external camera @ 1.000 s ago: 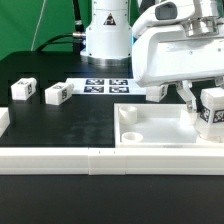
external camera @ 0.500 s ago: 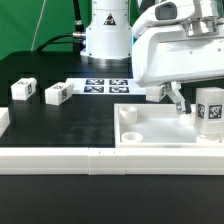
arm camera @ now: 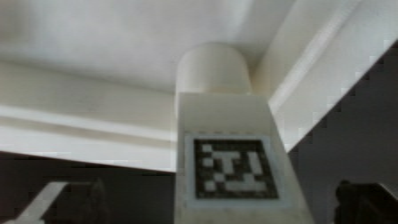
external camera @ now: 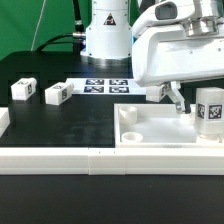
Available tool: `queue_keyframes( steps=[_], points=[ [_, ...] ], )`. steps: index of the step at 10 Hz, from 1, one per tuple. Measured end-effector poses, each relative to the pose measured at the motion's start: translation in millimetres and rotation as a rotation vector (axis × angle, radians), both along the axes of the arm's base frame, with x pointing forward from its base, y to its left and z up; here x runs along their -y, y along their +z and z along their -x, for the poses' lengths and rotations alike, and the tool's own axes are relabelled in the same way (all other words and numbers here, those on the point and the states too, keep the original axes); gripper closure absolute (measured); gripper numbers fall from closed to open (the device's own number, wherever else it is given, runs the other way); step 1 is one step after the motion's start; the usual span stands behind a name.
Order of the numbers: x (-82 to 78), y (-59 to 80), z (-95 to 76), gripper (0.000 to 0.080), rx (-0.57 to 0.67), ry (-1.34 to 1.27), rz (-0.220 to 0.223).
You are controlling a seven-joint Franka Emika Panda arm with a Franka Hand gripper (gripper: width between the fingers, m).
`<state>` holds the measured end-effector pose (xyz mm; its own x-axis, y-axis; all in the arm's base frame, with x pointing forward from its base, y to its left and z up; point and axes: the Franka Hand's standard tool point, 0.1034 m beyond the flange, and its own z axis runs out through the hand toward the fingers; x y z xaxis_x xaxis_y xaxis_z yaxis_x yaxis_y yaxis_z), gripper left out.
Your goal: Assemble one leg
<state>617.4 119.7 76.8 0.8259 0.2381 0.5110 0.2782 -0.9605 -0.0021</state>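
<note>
While the leg (external camera: pixel 209 110) stands upright at the tray's (external camera: pixel 160 130) near corner on the exterior view's right, tag facing out, the pincer (arm camera: pixel 210 200) is released, its fingers (arm camera: pixel 50 203) spread on either side and clear of the post. The arm's white housing (external camera: pixel 180 45) hangs over the tray's rear edge and hides what lies behind. On the black table (external camera: pixel 70 122) are a spare leg (external camera: pixel 22 89), a second spare (external camera: pixel 56 94), a third spare (external camera: pixel 154 92) just behind the tray, the marker board (external camera: pixel 105 86), and a white rail (external camera: pixel 100 158) along the front.
</note>
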Motion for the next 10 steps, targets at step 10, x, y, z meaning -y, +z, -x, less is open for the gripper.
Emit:
queue_keyframes(
  steps=[10],
  points=[
    [-1.0,10.9,-0.7,0.0151,-0.435,-0.038,0.031]
  ],
)
